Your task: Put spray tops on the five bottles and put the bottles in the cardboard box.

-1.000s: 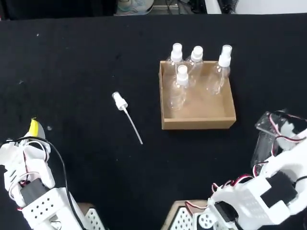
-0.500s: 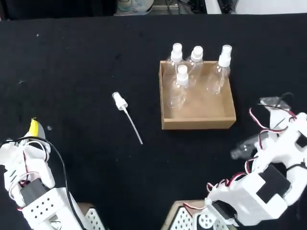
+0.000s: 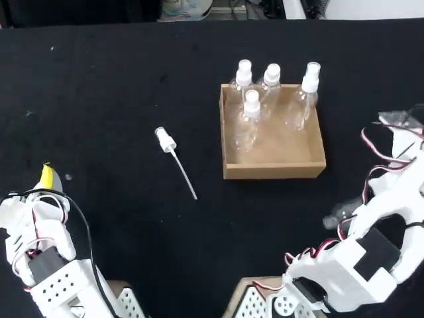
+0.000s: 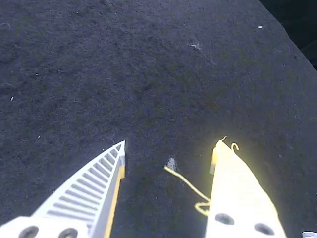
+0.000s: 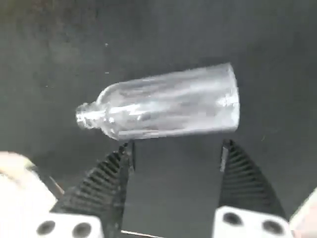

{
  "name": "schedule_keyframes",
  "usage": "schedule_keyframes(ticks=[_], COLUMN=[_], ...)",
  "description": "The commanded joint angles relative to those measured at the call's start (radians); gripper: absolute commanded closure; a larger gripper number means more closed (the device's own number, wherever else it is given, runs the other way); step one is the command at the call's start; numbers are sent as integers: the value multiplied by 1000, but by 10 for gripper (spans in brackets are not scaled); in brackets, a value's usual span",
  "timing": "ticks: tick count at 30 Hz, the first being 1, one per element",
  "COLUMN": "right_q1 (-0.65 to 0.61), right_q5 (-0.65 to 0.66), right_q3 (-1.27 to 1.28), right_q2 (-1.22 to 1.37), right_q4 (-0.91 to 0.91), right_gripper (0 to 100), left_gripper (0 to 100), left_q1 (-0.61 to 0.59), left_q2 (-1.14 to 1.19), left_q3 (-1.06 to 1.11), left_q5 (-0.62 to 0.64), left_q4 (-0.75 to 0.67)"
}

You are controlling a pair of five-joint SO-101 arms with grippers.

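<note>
A clear bottle (image 5: 163, 101) without a top lies on its side on the black cloth, just beyond the tips of my open right gripper (image 5: 176, 146), which does not touch it. From above, the bottle (image 3: 341, 213) is a faint shape left of the right arm (image 3: 391, 192). A loose spray top (image 3: 165, 140) with a long tube lies on the cloth left of the cardboard box (image 3: 273, 171). Several capped bottles (image 3: 246, 119) stand in the box. My left gripper (image 4: 171, 145) is open over bare cloth at the near left (image 3: 52, 177).
The black cloth (image 3: 106, 86) covers the whole table, with wide free room to the left of the box and in front of it. Both arm bases (image 3: 59, 285) stand at the near edge. Clutter lies beyond the table's far edge.
My right gripper was already open a second ago. The bottle still lies free on the cloth, and the right arm has risen a little.
</note>
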Motion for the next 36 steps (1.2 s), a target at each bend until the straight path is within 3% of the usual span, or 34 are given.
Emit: schedule_keyframes(ticks=[1,5,7,8,14,28,33,36], right_q1=[12,92,110,110,74,17,-2,-3], right_q5=[508,1100,1270,1293,1300,1289,1108,891], right_q3=[-56,8,45,56,136,412,460,426], right_q2=[-41,-15,-13,-13,-7,-8,-15,-15], right_q4=[-44,-40,-46,-46,-81,-390,-442,-442], right_gripper=[765,765,764,764,764,766,770,819], left_gripper=[730,730,730,730,730,730,730,730], left_q1=[12,12,12,12,12,12,12,12], left_q2=[-8,-8,-8,-8,-8,-8,-8,-8], left_q3=[-56,-56,-56,-56,-56,-56,-56,-56], left_q5=[8,8,8,8,8,6,6,6], left_q4=[-21,-21,-21,-21,-21,-21,-21,-21])
